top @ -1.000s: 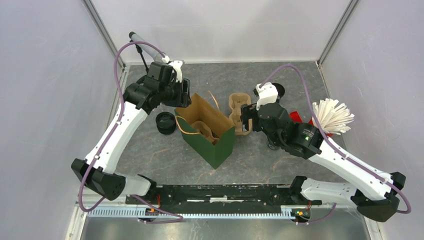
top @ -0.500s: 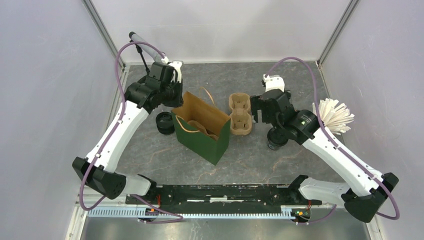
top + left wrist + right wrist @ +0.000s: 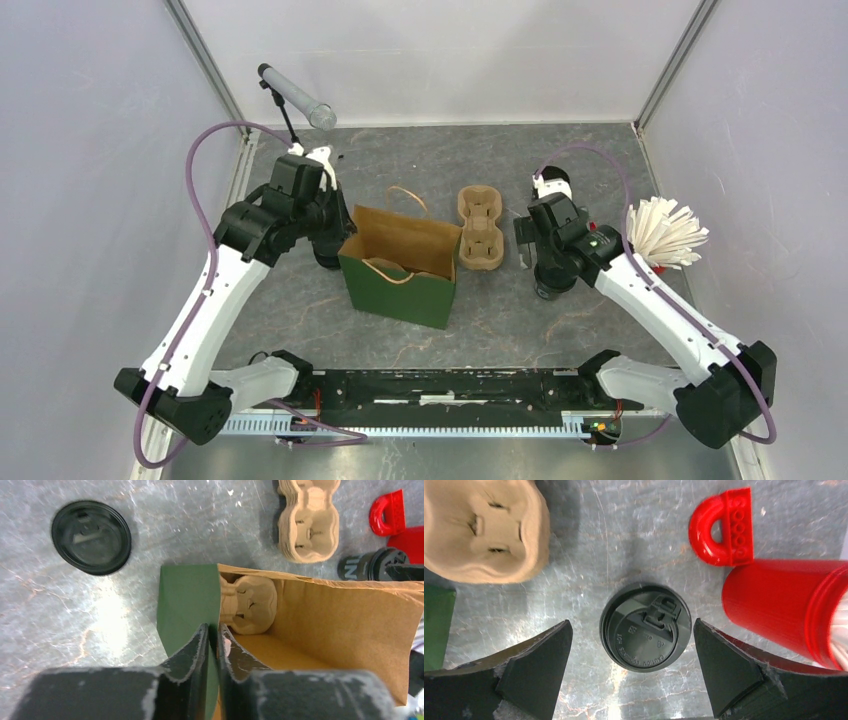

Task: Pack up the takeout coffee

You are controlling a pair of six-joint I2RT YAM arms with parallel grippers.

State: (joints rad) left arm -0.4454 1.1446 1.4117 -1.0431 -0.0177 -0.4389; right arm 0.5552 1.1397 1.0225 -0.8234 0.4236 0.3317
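Takeout coffee [image 3: 645, 627] stands upright on the table, right of the paper bag [image 3: 400, 290], past the spare cup tray [image 3: 480, 230]; right gripper [image 3: 631, 622] hangs over it, fingers spread wide, a clear gap each side of the lid. Left gripper [image 3: 213, 630] is pinched on the bag's left wall edge. Judgement: cup likely light, thin-walled, crushable; lid smooth and liable to pop off; take hold across the body below the rim, gently, and keep it upright.
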